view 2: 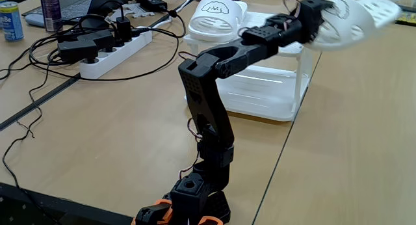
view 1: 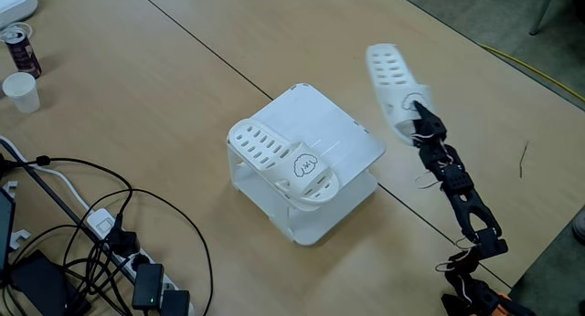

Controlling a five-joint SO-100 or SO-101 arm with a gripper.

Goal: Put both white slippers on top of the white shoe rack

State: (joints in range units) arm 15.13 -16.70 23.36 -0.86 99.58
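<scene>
White slippers apart: one [view 1: 283, 161] lying on the flat top of the white shoe rack [view 1: 343, 133], along its left edge in a fixed view, puppy-face outline toward the front corner; seen in another fixed view [view 2: 216, 13] from its toe end, face outline showing. Second slipper [view 1: 395, 79] lifted off the table [view 1: 164, 106], to the right of the rack, tilted with its far end higher, rows of oval vent holes facing up. Clamped at its near end by the gripper [view 1: 420, 115], jaws narrowed around the strap edge; blurred white shape [view 2: 351, 20] at the fingertips [view 2: 320, 23] in another fixed view.

Black arm stretched out long and nearly straight from its base at the lower right corner of a fixed view, reaching diagonally up-left. From the other side, upright lower link, then upper links angled forward and up toward the rack's right side.

Rubbery matte white slippers, rounded edges. Smooth white plastic rack, rounded-corner top panel, thin legs, lower shelf beneath. Pale wood-grain tabletop.
</scene>
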